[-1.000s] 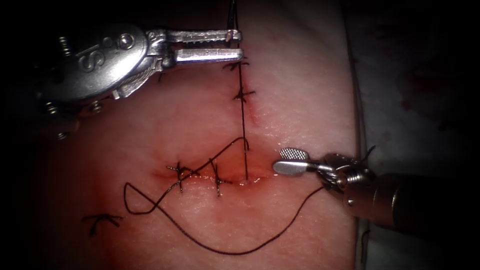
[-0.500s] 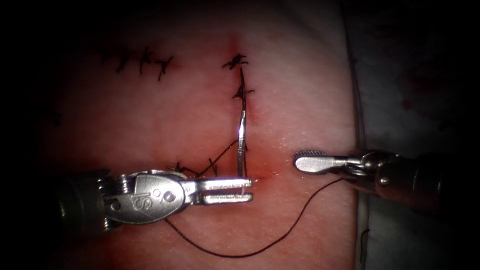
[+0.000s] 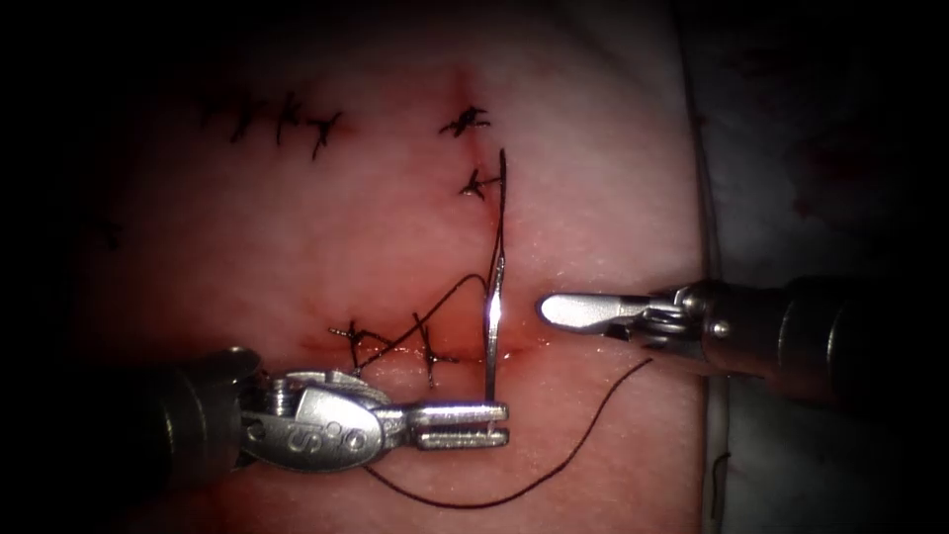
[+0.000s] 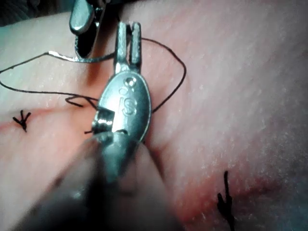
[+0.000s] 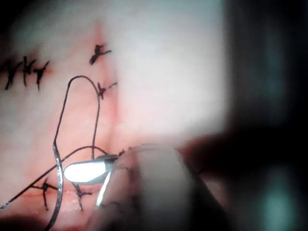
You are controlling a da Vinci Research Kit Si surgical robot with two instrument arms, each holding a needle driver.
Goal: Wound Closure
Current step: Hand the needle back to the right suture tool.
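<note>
Endoscope view: left tool (image 3: 491,425) grips the thin, stiff, slippery needle (image 3: 493,316) near one end, free above the tissue (image 3: 593,198); right tool (image 3: 563,311) looks open and empty.

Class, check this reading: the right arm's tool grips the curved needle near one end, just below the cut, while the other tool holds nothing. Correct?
Not quite. The endoscope view shows the left tool gripping the needle near one end, just below the cut; the right tool holds nothing.
</note>
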